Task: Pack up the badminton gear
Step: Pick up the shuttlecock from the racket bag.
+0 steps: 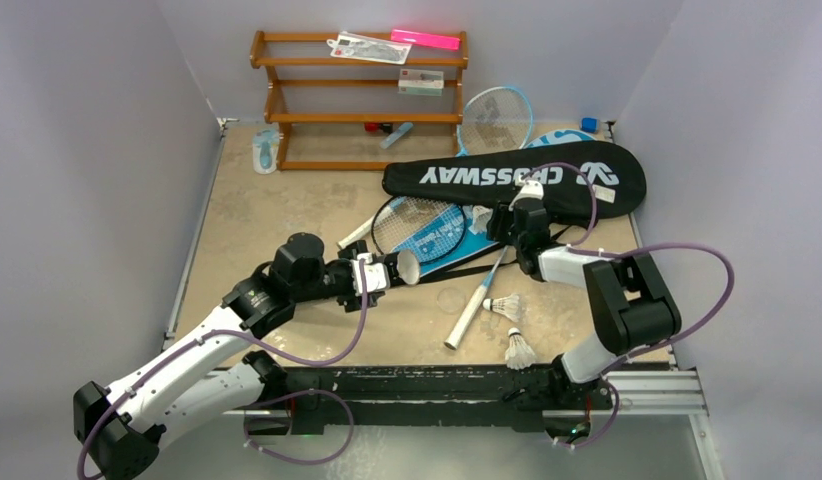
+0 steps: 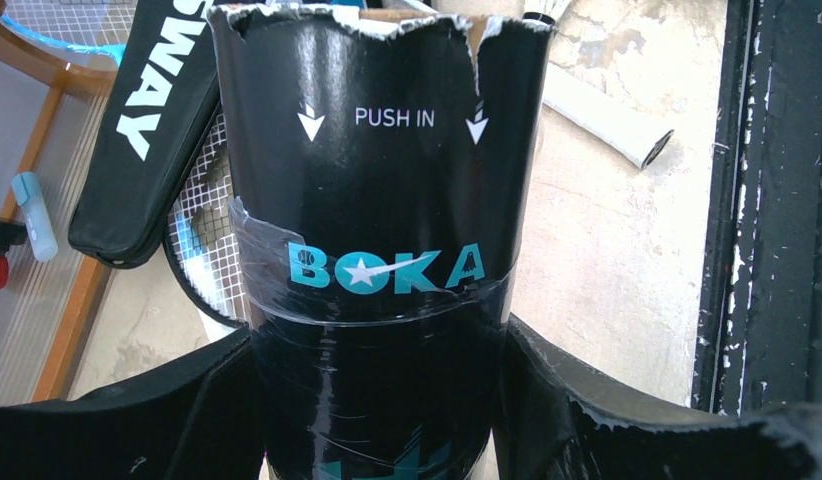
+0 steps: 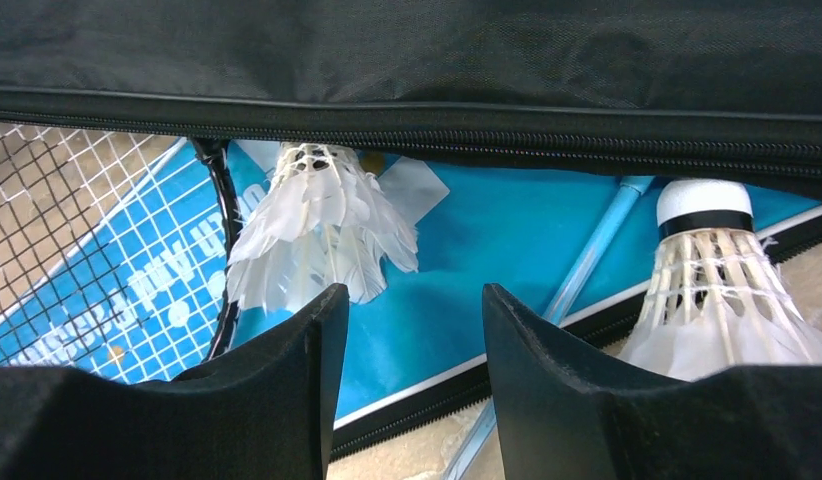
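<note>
My left gripper (image 1: 385,272) is shut on the black "BOKA" tube (image 2: 377,200), holding it well above the table with its torn open mouth (image 1: 408,266) pointing right. My right gripper (image 1: 507,225) is open and empty (image 3: 407,300), low at the near edge of the black CROSSWAY cover (image 1: 517,175). A shuttlecock (image 3: 317,230) lies just ahead of its left finger, and another (image 3: 707,290) to the right. The blue cover (image 1: 452,238) lies under the black racket (image 1: 415,222). Two more shuttlecocks (image 1: 504,306) (image 1: 519,350) lie beside a white-gripped racket handle (image 1: 467,315).
A brown wooden rack (image 1: 357,118) stands at the back with a pink bar (image 1: 425,39) and clear packets (image 1: 367,47) on top. A light-blue racket (image 1: 495,118) leans beside it. A metal rail (image 1: 647,385) runs along the near edge. Grey walls enclose the table.
</note>
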`<act>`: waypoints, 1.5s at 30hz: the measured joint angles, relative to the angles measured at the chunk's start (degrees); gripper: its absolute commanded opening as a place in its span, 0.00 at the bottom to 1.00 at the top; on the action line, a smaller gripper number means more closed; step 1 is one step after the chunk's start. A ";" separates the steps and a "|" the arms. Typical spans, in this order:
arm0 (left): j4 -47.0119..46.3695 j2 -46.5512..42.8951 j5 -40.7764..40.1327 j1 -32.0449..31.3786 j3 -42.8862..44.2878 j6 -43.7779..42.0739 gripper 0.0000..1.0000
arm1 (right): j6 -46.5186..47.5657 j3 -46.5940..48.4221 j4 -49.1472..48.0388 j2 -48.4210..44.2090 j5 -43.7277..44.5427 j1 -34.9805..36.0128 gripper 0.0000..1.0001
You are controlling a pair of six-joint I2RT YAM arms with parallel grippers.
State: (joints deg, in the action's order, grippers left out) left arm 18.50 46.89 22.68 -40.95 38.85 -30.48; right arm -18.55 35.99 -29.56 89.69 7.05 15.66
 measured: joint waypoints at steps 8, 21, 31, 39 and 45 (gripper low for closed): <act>-0.02 0.02 -0.61 0.00 -0.07 0.09 0.54 | 0.24 2.71 -2.27 3.98 -0.20 -0.98 0.51; -0.04 0.24 -1.05 0.00 -0.07 0.09 0.54 | 0.24 5.68 -6.69 8.48 -6.19 -2.99 0.36; -0.04 0.28 -1.05 0.00 -0.09 0.09 0.54 | 0.83 5.68 -10.21 8.52 -11.10 -2.99 0.00; -0.02 0.28 -1.03 0.00 -0.09 0.09 0.54 | -1.70 5.38 -4.22 2.08 -11.89 -2.99 0.00; -0.02 0.28 -0.76 0.00 -0.09 0.09 0.54 | -5.33 5.49 8.00 -10.73 -16.44 -2.99 0.00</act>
State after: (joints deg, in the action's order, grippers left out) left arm 18.48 47.18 21.91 -40.95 38.76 -30.39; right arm -23.88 41.47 -21.56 78.96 -9.39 12.67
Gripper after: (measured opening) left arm 0.646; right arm 0.005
